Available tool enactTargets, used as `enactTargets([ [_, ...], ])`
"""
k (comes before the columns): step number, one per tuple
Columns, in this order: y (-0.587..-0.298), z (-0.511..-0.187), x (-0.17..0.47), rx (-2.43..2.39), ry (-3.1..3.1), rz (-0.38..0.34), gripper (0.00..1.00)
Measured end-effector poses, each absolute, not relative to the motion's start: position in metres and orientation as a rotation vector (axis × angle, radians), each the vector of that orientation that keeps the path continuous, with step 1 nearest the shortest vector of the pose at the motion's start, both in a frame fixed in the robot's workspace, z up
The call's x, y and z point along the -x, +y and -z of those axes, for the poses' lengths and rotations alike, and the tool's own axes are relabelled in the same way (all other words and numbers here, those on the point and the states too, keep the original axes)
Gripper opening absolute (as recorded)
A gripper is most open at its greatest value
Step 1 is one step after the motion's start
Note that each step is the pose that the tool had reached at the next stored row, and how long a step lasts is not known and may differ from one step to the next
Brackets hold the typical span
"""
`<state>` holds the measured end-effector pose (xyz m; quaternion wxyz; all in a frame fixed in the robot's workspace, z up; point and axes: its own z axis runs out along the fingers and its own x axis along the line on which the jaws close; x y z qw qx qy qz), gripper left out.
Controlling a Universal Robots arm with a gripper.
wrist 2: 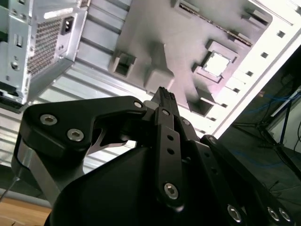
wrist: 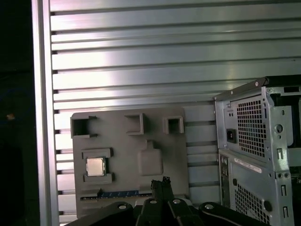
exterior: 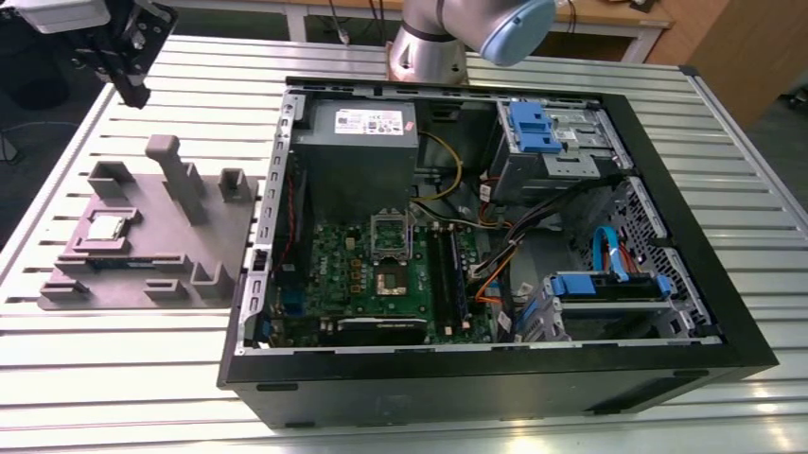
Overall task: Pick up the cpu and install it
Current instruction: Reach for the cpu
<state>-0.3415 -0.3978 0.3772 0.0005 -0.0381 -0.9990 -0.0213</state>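
The cpu (exterior: 108,227) is seen seated in the grey tray (exterior: 234,232) at the exterior view's left; the gripper (exterior: 131,93) is held high at upper left, clenched, empty. A square approach over the chip's edges is advised, jaws spread first

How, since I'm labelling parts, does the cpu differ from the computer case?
The cpu is a small flat silvery square; the computer case is a big black box, open on top. The cpu lies in a recess of the grey holder; the case stands beside it. Both rest over the slatted table.
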Motion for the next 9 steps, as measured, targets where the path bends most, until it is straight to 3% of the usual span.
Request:
enactTargets([
  [9, -0.3978, -0.3766, 0.3491, 0.12, -3.126, 0.066, 0.1],
])
